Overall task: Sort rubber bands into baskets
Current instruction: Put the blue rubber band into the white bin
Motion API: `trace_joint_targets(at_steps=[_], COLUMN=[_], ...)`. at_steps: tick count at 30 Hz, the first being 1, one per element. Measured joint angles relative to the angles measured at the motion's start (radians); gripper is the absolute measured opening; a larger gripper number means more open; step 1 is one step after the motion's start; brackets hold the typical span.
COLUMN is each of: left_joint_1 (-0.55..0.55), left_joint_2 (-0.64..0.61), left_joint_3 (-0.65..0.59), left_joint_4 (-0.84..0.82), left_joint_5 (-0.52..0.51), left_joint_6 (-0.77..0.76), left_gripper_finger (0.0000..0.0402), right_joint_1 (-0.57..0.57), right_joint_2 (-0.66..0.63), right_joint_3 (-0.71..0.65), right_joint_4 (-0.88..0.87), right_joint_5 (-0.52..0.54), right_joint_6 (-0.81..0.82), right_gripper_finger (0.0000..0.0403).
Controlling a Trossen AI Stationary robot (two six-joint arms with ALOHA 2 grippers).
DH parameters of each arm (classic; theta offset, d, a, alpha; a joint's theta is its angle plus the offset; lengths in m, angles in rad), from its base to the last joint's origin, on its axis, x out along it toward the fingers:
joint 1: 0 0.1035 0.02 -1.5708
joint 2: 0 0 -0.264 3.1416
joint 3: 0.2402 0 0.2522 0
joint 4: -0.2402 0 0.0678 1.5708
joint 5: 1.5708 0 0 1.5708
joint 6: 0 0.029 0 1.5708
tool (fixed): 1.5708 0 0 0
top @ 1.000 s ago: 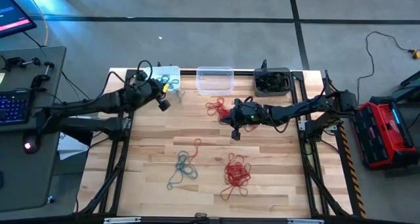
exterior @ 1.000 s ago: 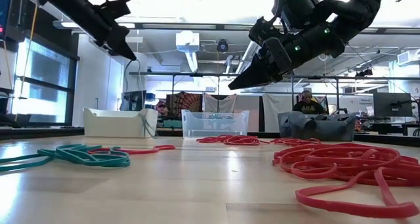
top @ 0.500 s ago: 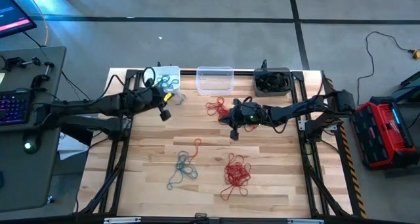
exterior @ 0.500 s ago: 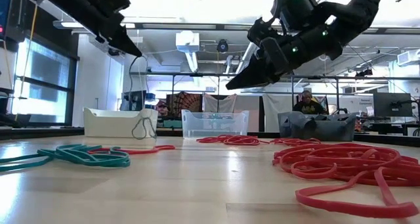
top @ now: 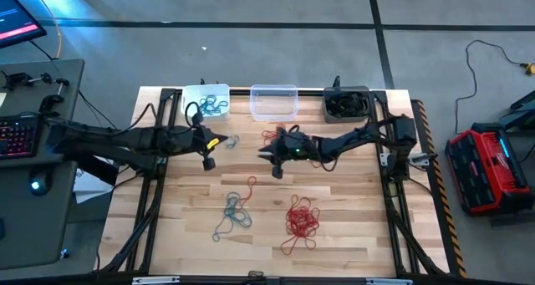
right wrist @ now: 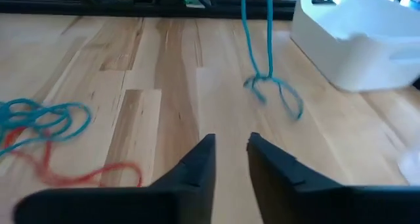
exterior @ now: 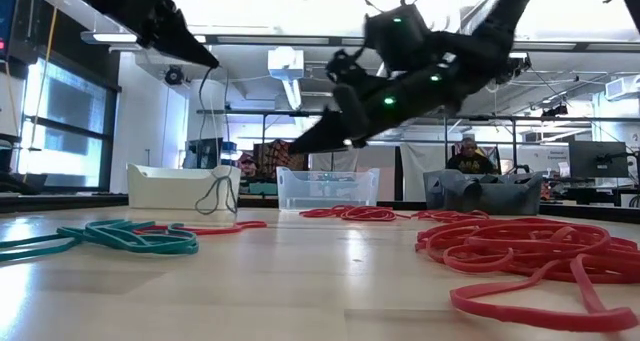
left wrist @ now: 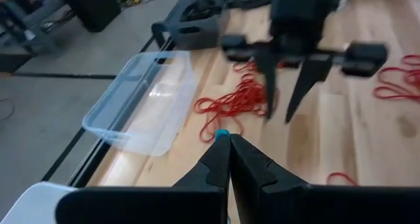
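The white basket [top: 206,101] shows only partly behind the left arm. The left gripper [left wrist: 226,140], now drawn back from that basket, stays pinched on dangling teal rubber bands [right wrist: 266,79]. The right gripper [right wrist: 230,145], fingers parted and empty, has swung toward it.

A pale wooden bench [top: 351,218] carries white [top: 206,100], clear [top: 273,102] and dark grey baskets [top: 347,104] along its far edge, with teal [top: 234,214] and red rubber bands [top: 301,220] lying loose.

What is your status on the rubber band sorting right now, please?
Left hand shut on teal bands, dangling beside white basket. Right hand open, empty, above table. Nothing in the way.
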Motion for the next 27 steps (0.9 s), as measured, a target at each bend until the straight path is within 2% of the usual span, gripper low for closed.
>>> trace_joint_targets(at_steps=[4,8,12,19,23,27], left_joint_1=[-0.028,-0.039,-0.039,-0.039,-0.039,-0.039], left_joint_2=[0.000,0.000,0.000,0.000,0.000,0.000], left_joint_3=[0.000,0.000,0.000,0.000,0.000,0.000], left_joint_4=[0.033,0.047,0.052,0.052,0.052,0.051], left_joint_5=[0.000,-0.001,-0.001,-0.002,-0.002,-0.002], left_joint_6=[0.002,0.024,0.027,0.031,0.037,0.037], left_gripper_finger=[0.0000,0.0000,0.0000,0.0000,0.0000,0.0000], right_joint_1=[-0.010,-0.023,-0.035,-0.041,-0.043,-0.046], right_joint_2=[0.068,0.138,0.206,0.316,0.389,0.434], right_joint_3=[0.115,0.229,0.307,0.415,0.494,0.569], right_joint_4=[-0.072,-0.127,-0.137,-0.136,-0.155,-0.248], right_joint_5=[0.002,0.042,0.047,-0.017,-0.019,-0.016], right_joint_6=[-0.045,-0.108,-0.126,-0.134,-0.141,-0.141], right_gripper_finger=[0.0128,0.0151,0.0153,0.0154,0.0153,0.0121])
